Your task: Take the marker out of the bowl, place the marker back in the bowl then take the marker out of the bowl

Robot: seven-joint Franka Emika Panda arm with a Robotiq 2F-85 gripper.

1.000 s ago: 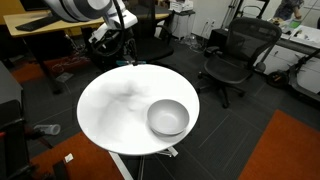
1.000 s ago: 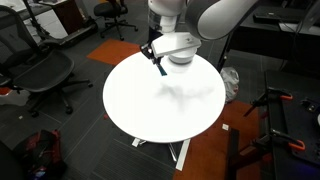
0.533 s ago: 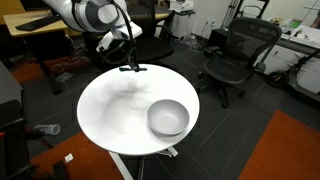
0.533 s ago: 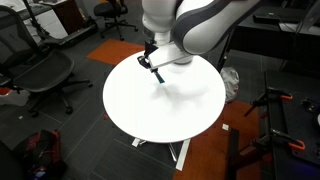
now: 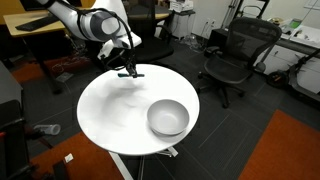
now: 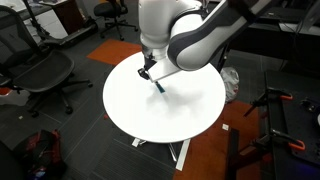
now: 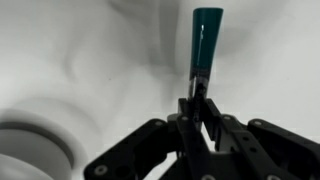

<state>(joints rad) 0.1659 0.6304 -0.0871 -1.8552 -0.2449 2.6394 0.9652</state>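
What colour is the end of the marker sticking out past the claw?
Teal-blue; the marker shows it best in the wrist view.

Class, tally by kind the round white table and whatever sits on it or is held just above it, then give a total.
bowl: 1
marker, held in the gripper: 1
table: 1
Total: 3

Lower end of marker (image 7: 206,40) out of sight between the jaws.
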